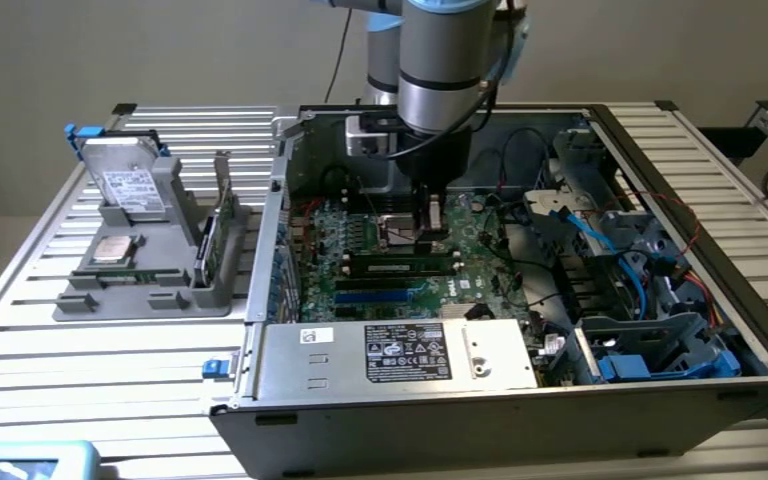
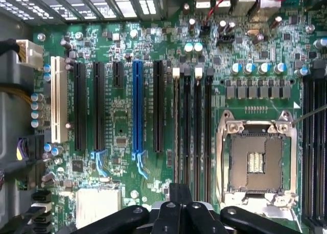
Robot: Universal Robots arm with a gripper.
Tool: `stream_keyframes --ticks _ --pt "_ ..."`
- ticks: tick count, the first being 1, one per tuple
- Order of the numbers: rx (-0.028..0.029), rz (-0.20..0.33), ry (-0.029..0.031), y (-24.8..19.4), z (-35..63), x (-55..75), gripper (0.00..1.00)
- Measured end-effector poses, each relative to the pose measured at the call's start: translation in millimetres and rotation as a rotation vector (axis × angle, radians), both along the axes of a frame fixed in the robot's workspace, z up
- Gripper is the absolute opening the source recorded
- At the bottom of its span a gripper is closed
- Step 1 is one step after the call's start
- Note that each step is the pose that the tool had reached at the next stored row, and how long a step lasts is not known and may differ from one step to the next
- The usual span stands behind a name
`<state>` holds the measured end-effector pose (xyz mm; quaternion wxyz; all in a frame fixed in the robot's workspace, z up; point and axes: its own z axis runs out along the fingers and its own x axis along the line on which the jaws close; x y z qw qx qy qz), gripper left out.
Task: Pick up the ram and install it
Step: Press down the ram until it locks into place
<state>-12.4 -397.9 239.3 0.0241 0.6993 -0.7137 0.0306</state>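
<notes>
Ram (image 1: 404, 267) on motherboard (image 1: 491, 262); arm (image 1: 444, 60) upright, gripper (image 1: 427, 230) just above.

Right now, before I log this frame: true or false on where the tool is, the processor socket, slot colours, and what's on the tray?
1. The tool hangs over the grey tray. False: it is inside the open computer case, above the motherboard.
2. The processor socket holds no chip. True.
3. Every long slot on the motherboard is black. False: there is also a blue slot and a white slot.
4. A silver processor chip lies on the grey tray, at the exterior view's left of the computer case. True.
</notes>
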Motion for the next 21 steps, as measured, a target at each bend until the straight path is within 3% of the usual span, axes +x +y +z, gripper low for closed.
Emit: stream_keyframes --ticks 7,11,21 --pt "0.0031 0.0 0.0 0.0 -0.7 -30.3 0.11" --pt "0.0049 0.0 -0.0027 0.0 -5.4 -32.2 0.11" --pt "0.0053 0.0 -0.0028 -0.6 -10.7 -34.1 0.11"
